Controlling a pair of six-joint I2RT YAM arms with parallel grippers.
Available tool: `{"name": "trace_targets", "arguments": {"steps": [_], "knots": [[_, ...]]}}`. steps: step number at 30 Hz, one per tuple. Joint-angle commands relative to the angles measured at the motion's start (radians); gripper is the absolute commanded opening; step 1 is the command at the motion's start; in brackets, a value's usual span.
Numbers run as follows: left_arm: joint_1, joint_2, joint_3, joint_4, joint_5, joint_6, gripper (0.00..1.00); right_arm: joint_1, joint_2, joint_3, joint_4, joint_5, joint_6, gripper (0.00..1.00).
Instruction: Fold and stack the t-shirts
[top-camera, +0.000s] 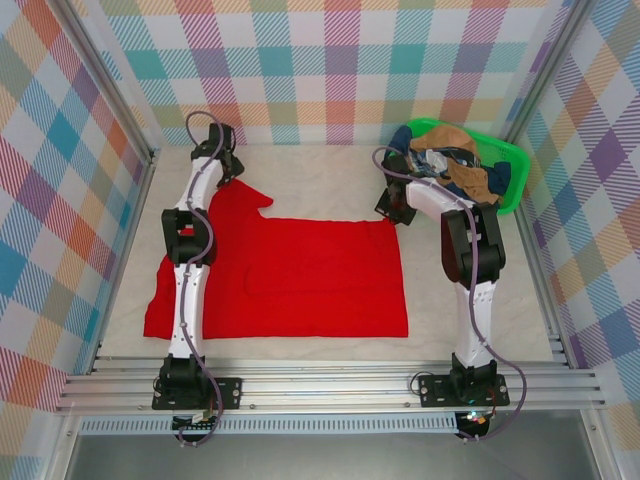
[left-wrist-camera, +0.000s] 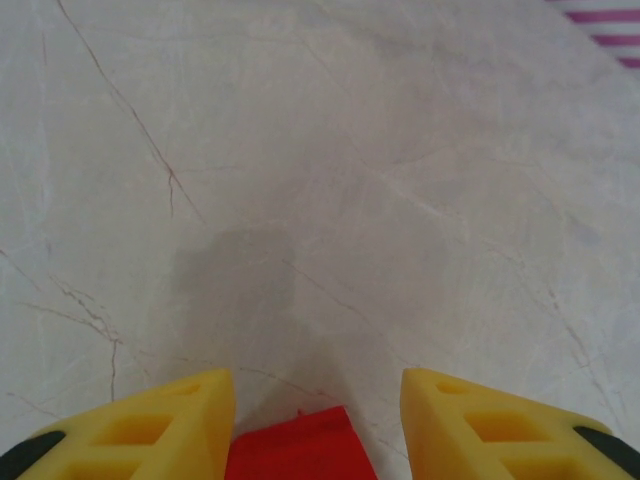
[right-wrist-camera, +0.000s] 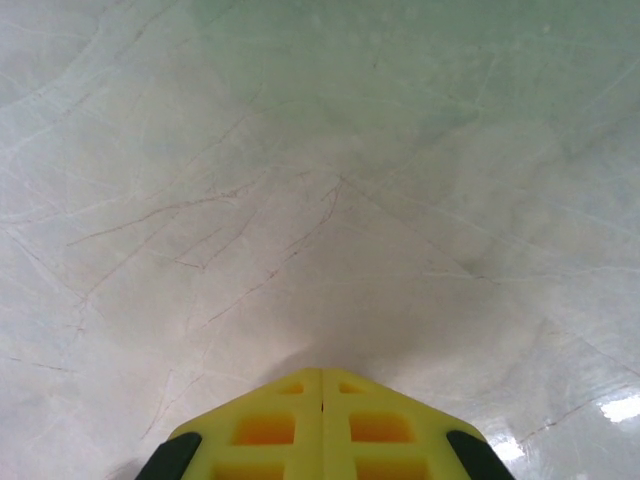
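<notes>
A large bright red t-shirt (top-camera: 300, 275) lies spread flat across the middle of the table. My left gripper (top-camera: 230, 168) hovers at its far left corner, and in the left wrist view it (left-wrist-camera: 315, 392) is open with a red corner of the shirt (left-wrist-camera: 300, 448) lying between the yellow fingers (left-wrist-camera: 170, 420). My right gripper (top-camera: 393, 205) sits at the shirt's far right corner. In the right wrist view it (right-wrist-camera: 321, 380) is shut, fingers pressed together over bare table, with no cloth visible in them. Navy (top-camera: 455, 158) and tan-brown (top-camera: 472, 180) shirts lie heaped in the basket.
The green plastic basket (top-camera: 510, 165) stands at the far right corner, just behind the right arm. Plaid walls enclose the table on three sides. Pale marbled tabletop (top-camera: 320, 175) lies bare beyond the red shirt and to its right.
</notes>
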Motion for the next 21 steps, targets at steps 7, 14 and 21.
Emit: {"name": "trace_targets", "arguments": {"steps": [7,14,21], "knots": [[-0.036,0.063,0.089,-0.183,-0.042,0.008,0.28,0.007,-0.027,-0.032,-0.005,-0.015,0.003,0.0],[-0.04,0.044,0.097,-0.183,-0.059,-0.001,0.02,0.006,-0.027,-0.029,0.0,-0.029,0.0,0.0],[-0.049,-0.095,0.094,-0.175,-0.074,0.01,0.0,0.004,-0.053,-0.025,0.005,-0.055,-0.02,0.0]]}}
